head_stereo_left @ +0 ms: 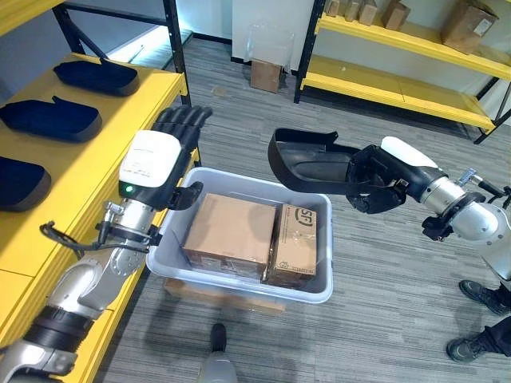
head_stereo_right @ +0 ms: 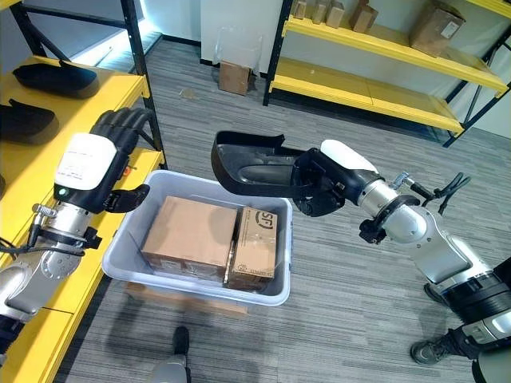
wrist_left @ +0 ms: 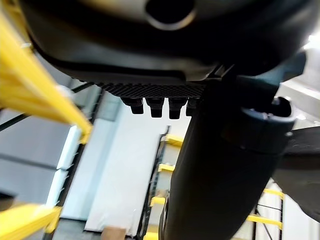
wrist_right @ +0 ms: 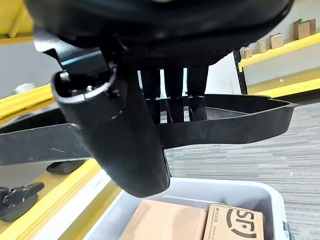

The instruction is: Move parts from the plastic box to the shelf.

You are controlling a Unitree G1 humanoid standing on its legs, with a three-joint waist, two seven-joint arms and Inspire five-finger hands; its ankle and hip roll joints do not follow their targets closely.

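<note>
Grey striped carpet covers the floor. Yellow racking with dark uprights lines the far white wall, carrying cardboard cartons.

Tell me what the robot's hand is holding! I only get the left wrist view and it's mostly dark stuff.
Observer: The right hand holds a black part in the air above the grey plastic box. Its fingers curl over the part's edge.
Operator: What's in the box?
Observer: Two brown cardboard boxes, side by side.
Operator: Is the left hand holding anything?
Observer: No. The left hand is open, fingers straight, beside the box, next to the yellow shelf.
Operator: Is anything on the shelf?
Observer: Yes, three more black parts lie in a row there.
</note>
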